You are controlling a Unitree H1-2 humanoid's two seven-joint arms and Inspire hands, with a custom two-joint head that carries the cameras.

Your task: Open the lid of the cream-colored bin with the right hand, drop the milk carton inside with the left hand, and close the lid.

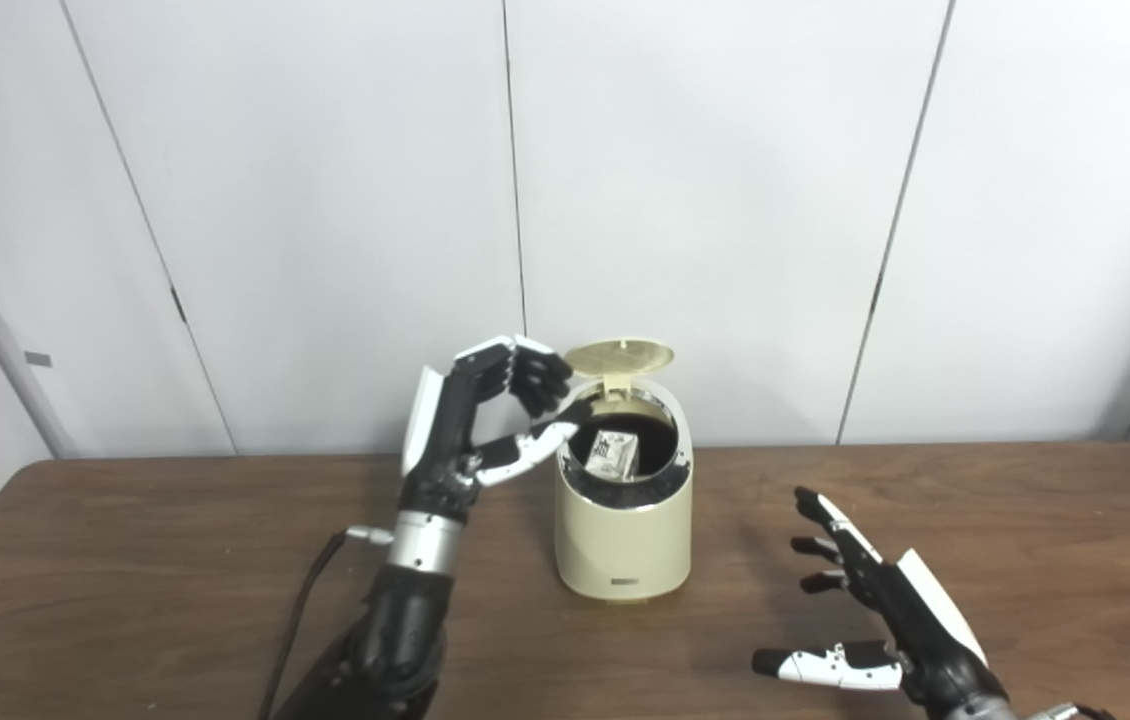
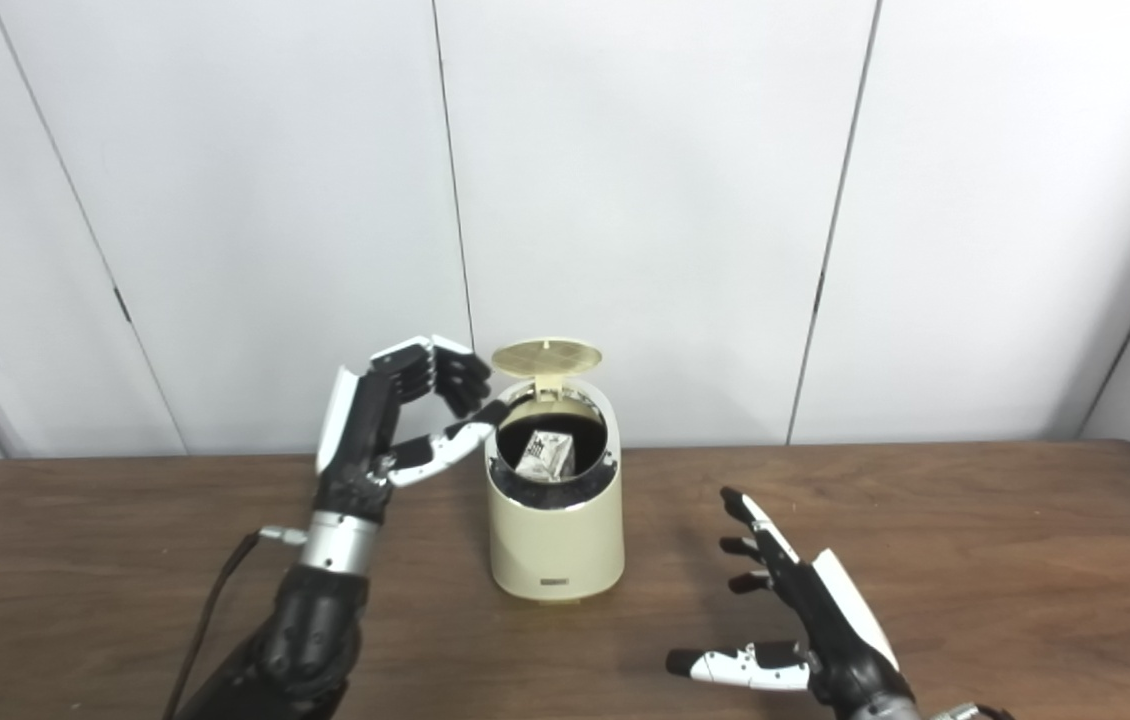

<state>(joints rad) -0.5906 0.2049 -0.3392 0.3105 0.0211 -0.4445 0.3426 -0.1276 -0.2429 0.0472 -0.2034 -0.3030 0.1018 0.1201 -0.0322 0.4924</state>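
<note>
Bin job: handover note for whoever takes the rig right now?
Left hand: raised beside the bin's rim, fingers curled but holding nothing.
Right hand: open, fingers spread, low over the table, to the right of the bin and apart from it.
Cream-colored bin: upright mid-table, lid flipped up at the back.
Milk carton: already inside the bin.
Done: lid opened, carton dropped in.
Left: draw the left hand away from the opening, then close the lid.
</note>
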